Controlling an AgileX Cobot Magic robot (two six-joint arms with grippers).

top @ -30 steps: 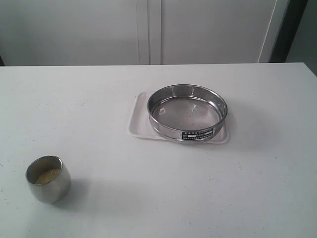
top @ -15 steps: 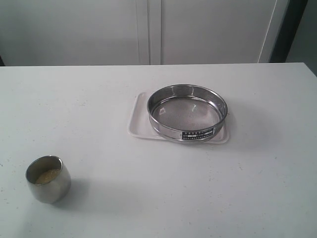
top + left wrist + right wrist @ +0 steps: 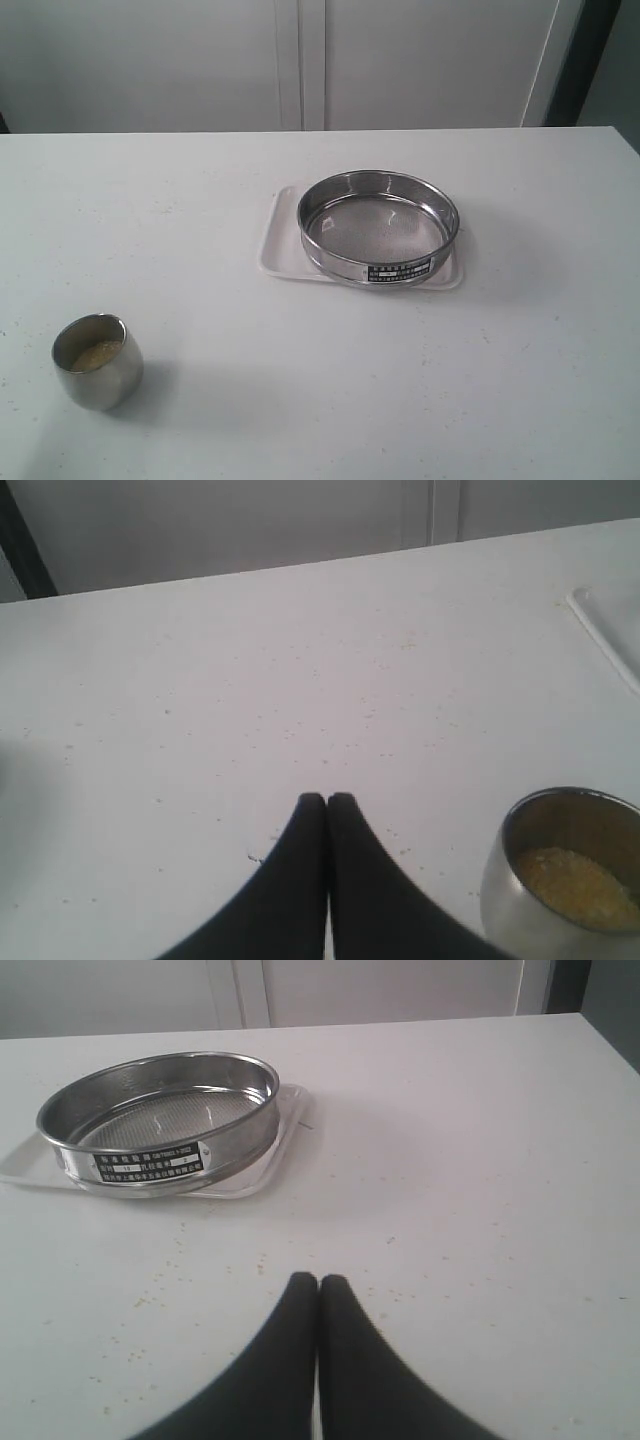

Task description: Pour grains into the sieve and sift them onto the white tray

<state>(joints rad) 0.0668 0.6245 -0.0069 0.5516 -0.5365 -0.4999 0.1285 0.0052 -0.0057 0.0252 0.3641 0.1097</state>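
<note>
The round steel sieve (image 3: 379, 228) stands on the white tray (image 3: 275, 240) right of the table's middle; its mesh looks bare. Pale golden grains (image 3: 97, 353) lie inside a small rounded steel cup (image 3: 97, 362) at the front left. Neither arm shows in the exterior view. My left gripper (image 3: 327, 800) is shut and holds nothing, hovering above the table with the cup (image 3: 560, 880) and its grains (image 3: 578, 885) close beside it. Over bare table some way from the sieve (image 3: 160, 1125) and tray (image 3: 285, 1125), my right gripper (image 3: 318, 1280) is shut too, with nothing in it.
A white table (image 3: 300, 380) carries everything, and tiny specks are scattered over it. Pale cabinet doors (image 3: 300, 60) stand behind its far edge. A dark strip (image 3: 580, 60) shows at the back right.
</note>
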